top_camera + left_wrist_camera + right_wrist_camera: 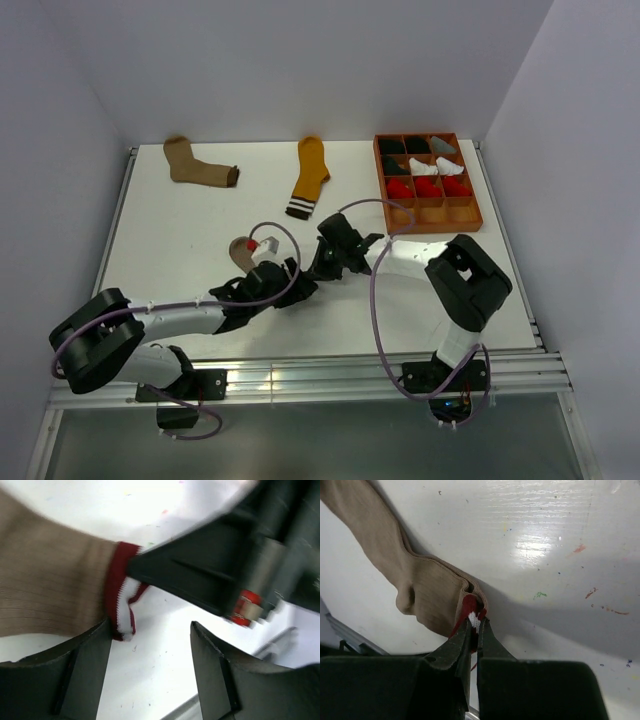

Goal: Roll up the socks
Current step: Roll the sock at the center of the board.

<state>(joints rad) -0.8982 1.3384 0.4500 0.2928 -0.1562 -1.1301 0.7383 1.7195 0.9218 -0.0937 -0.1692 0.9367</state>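
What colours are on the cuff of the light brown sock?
The cuff is red and white; left wrist view.

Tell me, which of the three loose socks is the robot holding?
The light brown sock with the red-white cuff: the right gripper pinches that cuff. The tan sock and the mustard sock lie untouched at the far edge.

Near sock (427, 592) lies on the table (180, 260). Its cuff sits between your right claw (476, 622) tips, and the body runs ahead-left of that claw. From your left claw (150, 627), the cuff is at its left finger, with the right claw ahead. Far-left sock (195, 165) and far-middle sock (310, 180) lie well beyond both claws. Tray (480, 215) is beyond-right of the right claw, with bundles (428, 186) in it.
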